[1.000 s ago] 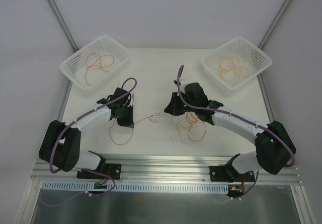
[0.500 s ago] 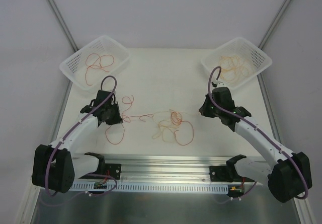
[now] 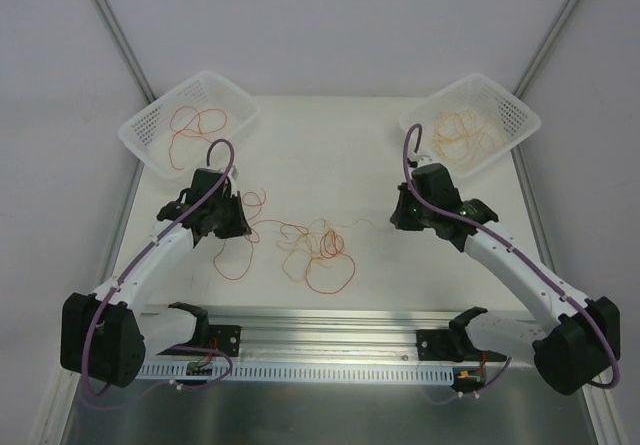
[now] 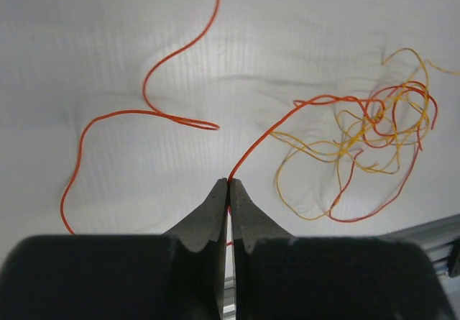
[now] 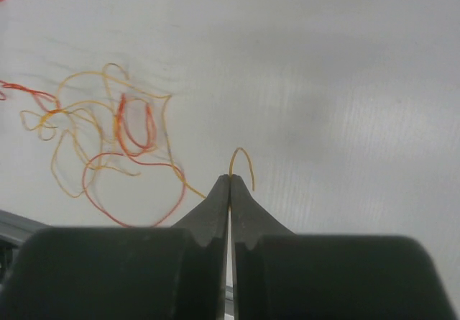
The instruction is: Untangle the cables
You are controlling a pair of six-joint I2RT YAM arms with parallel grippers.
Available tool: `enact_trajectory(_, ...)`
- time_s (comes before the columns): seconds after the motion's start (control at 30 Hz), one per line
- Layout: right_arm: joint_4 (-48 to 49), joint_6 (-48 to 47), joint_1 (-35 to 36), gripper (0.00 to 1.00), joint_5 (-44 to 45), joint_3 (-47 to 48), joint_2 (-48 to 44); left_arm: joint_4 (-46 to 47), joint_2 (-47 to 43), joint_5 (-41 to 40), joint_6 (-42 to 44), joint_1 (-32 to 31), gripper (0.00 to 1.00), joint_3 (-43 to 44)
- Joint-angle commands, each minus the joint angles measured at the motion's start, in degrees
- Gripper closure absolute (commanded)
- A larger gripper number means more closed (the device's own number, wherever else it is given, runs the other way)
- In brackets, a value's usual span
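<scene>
Left pincer (image 4: pixel 228 185) is clamped on a red cable (image 4: pixel 272 130), and right pincer (image 5: pixel 230 181) is clamped on an orange-yellow cable (image 5: pixel 239 149). I hold them apart so each strand draws out of the tangle (image 3: pixel 320 250), which lies mid-table (image 3: pixel 330 145) between them.

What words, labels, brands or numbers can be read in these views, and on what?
None: no readable text in any view.
Left basket and right basket: plain white, no label.
Small circuit board by the left arm's base: too small to read any print.
Red cable, yellow cable and table: unmarked.
</scene>
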Motion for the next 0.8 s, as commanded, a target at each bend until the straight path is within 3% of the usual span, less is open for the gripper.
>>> enact_trajectory(0.0,0.83,-2.04,3.56,0.99,-1.56,8.14,5.40,-0.75,-0.15,5.02,0.91,-3.52,1.00,3.11)
enact_trajectory(0.03,0.92,-2.13,5.05,0.97,1.05,10.07,7.16,-0.75,-0.42,5.19,0.38,-3.97,1.00,3.55)
enact_trajectory(0.07,1.00,-2.13,5.67,0.80,2.38,13.22,8.65,-0.75,-0.68,5.54,-0.23,-4.23,1.00,3.82)
enact_trajectory(0.1,0.31,-1.78,7.07,0.70,3.96,15.34,11.98,-0.75,-0.86,5.72,-1.28,-4.85,1.00,3.99)
enact_trajectory(0.17,-0.92,-1.95,8.75,0.55,6.96,20.87,14.90,-0.75,-0.95,6.51,-2.17,-5.11,1.00,4.96)
enact_trajectory(0.2,-1.02,-2.56,9.89,0.53,6.97,22.03,17.26,-0.75,-0.86,6.86,-2.78,-5.29,1.00,5.22)
enact_trajectory(0.4,6.27,-8.55,17.54,0.54,-3.56,22.22,21.23,-0.75,-0.07,7.83,-3.84,-6.43,1.00,6.63)
enact_trajectory(0.5,9.25,-5.13,19.82,0.56,-4.72,20.91,23.69,-0.75,0.28,7.92,-5.07,-6.78,1.00,5.84)
enact_trajectory(0.77,34.73,6.47,25.19,0.59,-6.74,11.59,30.19,-0.66,-1.12,7.74,-7.88,-7.22,1.00,4.87)
